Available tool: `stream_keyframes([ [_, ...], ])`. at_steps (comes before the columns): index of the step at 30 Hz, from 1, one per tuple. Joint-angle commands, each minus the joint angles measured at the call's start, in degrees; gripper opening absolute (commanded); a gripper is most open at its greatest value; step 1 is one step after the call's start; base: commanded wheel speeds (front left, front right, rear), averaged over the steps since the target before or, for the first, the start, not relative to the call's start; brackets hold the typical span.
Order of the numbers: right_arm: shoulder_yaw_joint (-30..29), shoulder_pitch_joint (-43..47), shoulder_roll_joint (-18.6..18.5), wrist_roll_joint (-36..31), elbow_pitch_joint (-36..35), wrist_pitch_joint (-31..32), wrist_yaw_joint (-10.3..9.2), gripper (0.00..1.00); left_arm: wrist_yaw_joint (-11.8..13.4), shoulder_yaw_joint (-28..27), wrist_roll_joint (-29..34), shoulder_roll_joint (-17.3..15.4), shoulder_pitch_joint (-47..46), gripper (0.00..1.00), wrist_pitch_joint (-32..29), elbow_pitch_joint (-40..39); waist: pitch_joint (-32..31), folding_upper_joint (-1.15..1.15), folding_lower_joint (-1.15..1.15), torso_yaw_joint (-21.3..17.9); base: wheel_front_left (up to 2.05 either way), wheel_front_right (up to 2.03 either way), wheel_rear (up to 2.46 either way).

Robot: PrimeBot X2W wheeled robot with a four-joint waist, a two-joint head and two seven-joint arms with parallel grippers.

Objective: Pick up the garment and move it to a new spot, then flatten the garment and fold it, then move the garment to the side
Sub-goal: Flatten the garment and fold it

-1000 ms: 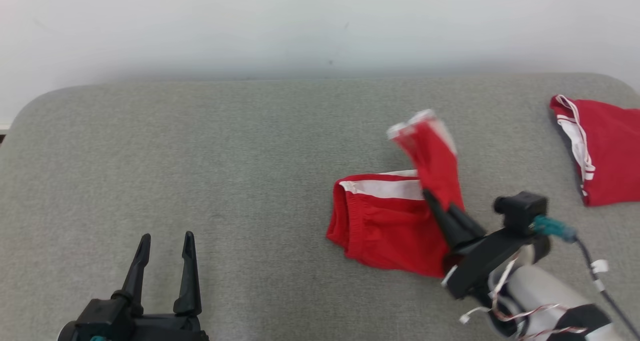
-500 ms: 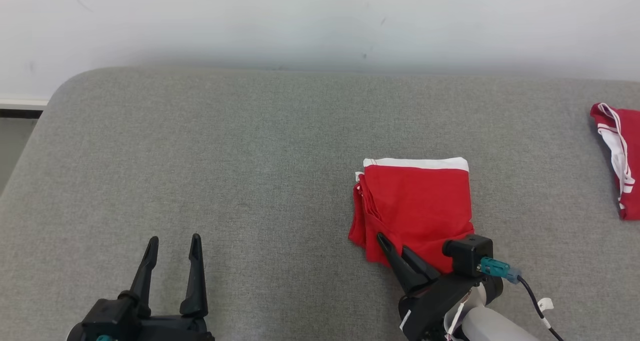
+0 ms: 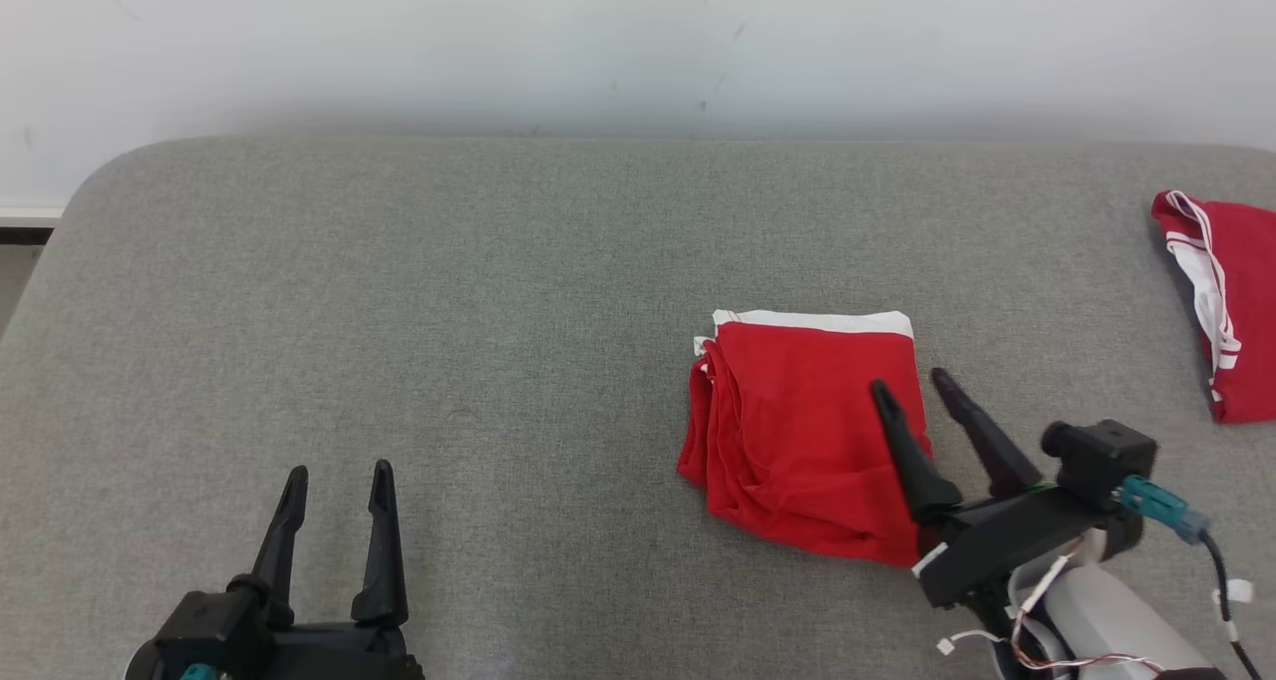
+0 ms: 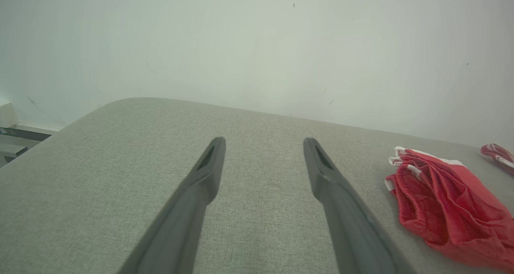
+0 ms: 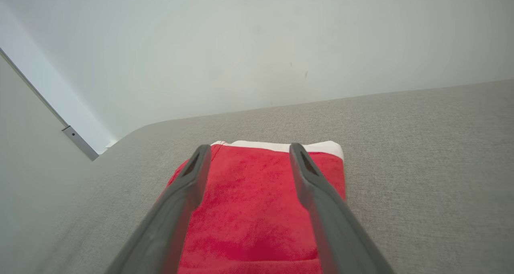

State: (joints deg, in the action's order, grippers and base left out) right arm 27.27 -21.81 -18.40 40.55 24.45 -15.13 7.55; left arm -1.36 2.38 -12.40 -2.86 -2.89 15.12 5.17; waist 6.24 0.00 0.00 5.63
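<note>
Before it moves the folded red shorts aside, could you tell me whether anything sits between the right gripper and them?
Nothing visible does: the open right gripper hangs just above the folded red shorts.

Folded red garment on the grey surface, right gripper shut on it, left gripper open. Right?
No: the right gripper is open, jaws apart over the folded red garment, gripping nothing, as the right wrist view shows. The left gripper is open.

Showed soft cloth, coarse weave, matt plastic.
Noted a red garment (image 3: 797, 431) of thin, slightly fuzzy knit; a worktop (image 3: 399, 311) covered in rough matt grey fabric; left end effector (image 3: 337, 468) and right end effector (image 3: 907, 380) in smooth matt black plastic; a pale, matt painted wall (image 3: 598, 42).
</note>
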Motion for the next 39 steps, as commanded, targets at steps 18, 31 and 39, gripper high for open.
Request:
stream_keyframes([
  [18, -3.4, -1.7, 4.2, -7.5, 12.5, 0.0, -0.16, 0.00, -0.4, 1.1, 0.4, -0.1, -2.6, 1.00, 0.0, 0.4, 2.6, 0.00, 0.00, 3.7, 0.00, 0.00, 0.00],
  [31, 4.3, -3.1, 12.1, -10.5, 14.5, 0.0, -0.16, 0.00, 0.2, 2.2, -0.4, -0.1, -2.9, 1.00, 0.0, 0.5, 3.4, 0.00, 0.00, 5.8, 0.00, 0.00, 0.00],
  [39, 3.7, -3.6, 11.4, -11.0, 10.3, 0.0, -0.16, 0.00, 0.5, 1.7, 0.1, -0.1, -2.3, 1.00, 0.0, 0.4, 2.6, 0.00, 0.00, 3.3, 0.00, 0.00, 0.00],
])
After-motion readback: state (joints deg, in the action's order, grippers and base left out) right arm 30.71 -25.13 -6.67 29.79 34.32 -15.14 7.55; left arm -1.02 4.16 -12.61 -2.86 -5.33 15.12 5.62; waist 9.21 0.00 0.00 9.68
